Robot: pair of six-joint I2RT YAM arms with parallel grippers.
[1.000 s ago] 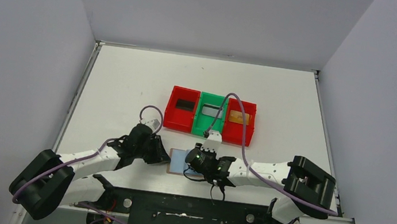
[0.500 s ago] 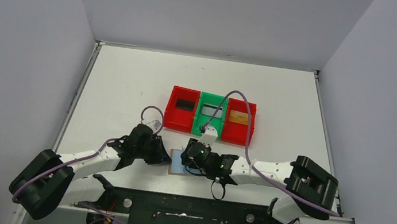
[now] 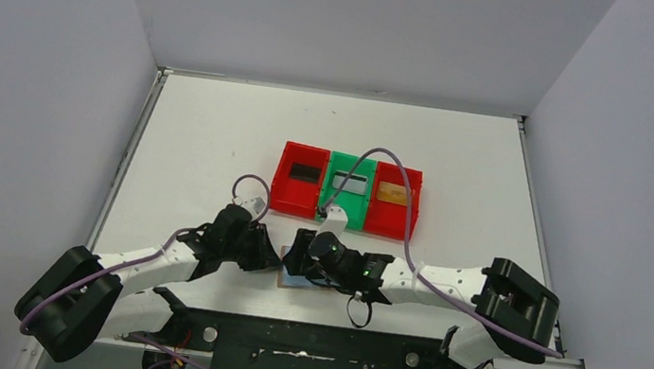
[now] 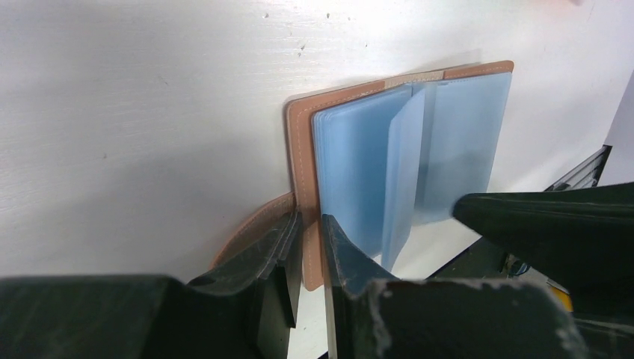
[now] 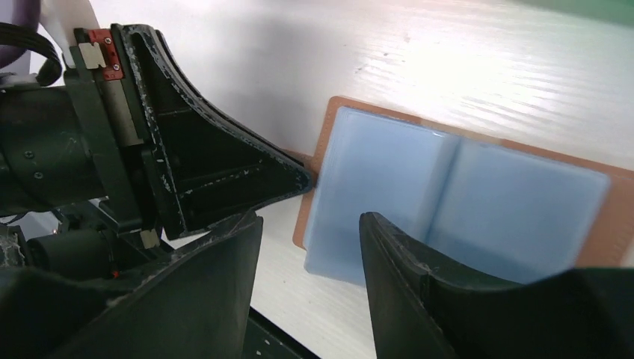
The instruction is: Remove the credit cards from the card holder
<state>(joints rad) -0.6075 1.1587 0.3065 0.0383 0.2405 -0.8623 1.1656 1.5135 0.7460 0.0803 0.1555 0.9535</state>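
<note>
holder (image 4: 359, 149) is lying open on the desk (image 3: 215, 132) near the front edge, between the two arms, tan cover down and the blue sleeves facing up. one sleeve is standing up partway at the spine, the rest lie flat. left pincer (image 4: 310, 221) is clamped on the tan cover at the holder's side edge, right by the strap tab, fingers almost together with the cover between them. right pincer (image 5: 310, 224) is over the sleeves with its fingers apart and nothing gripped; can't tell if a finger actually touches the plastic. no card visible in the sleeves from either wrist cam, they just look plain blue.

further back on the desk there's a row of three bins touching side by side: left red bin (image 3: 297, 185), green bin (image 3: 346, 201), right red bin (image 3: 394, 208). black card (image 3: 305, 172) sits in the left red one, silver card (image 3: 349, 183) in the green, gold card (image 3: 392, 193) in the right red. the bins are just behind the pincers, apart from the holder.
</note>
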